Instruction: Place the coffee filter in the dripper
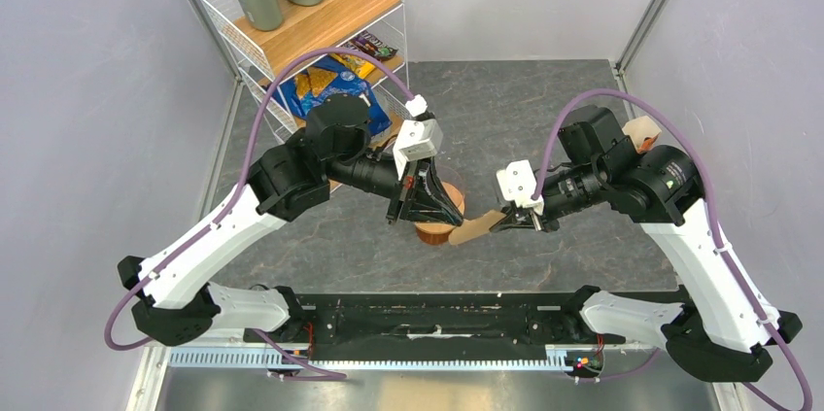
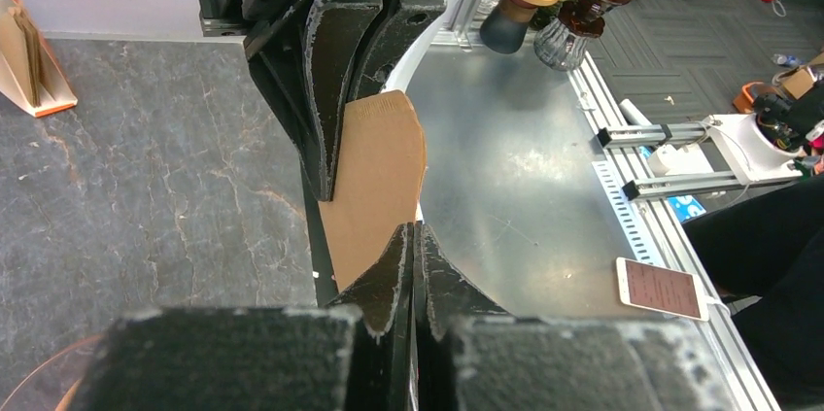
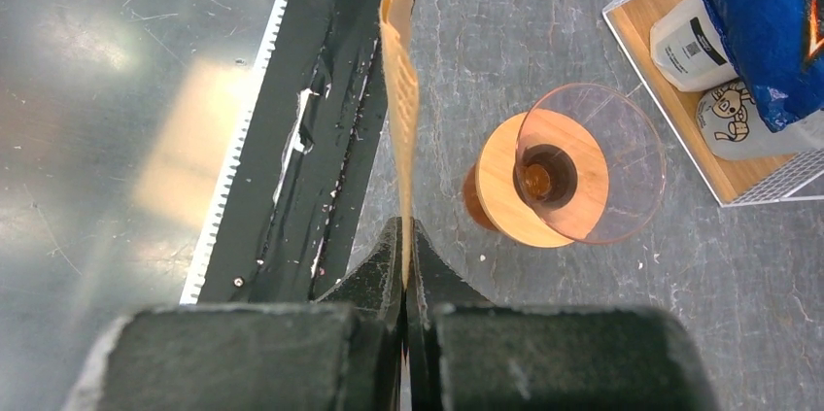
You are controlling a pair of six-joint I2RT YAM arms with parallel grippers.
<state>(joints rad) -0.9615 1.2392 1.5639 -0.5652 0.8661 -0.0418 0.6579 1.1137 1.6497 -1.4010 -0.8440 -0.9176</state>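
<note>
The coffee filter (image 1: 471, 230) is a flat light-brown paper held in the air between both grippers. My right gripper (image 1: 505, 222) is shut on its right end; in the right wrist view (image 3: 405, 226) the filter (image 3: 400, 110) stands edge-on in the jaws. My left gripper (image 2: 416, 228) is shut, and the filter's (image 2: 374, 178) narrow end meets its tips. The clear pink dripper (image 3: 607, 163) sits on a wooden ring (image 3: 500, 188) on an amber beaker (image 1: 434, 233), just left of the filter and apart from it. In the top view my left gripper hides most of the dripper.
A wire shelf (image 1: 321, 22) with bottles and snack bags stands at the back left, its corner close to the dripper (image 3: 680, 100). The orange-and-cream filter pack (image 1: 641, 129) stands behind the right arm. The black arm-base rail (image 1: 437, 319) runs along the near edge.
</note>
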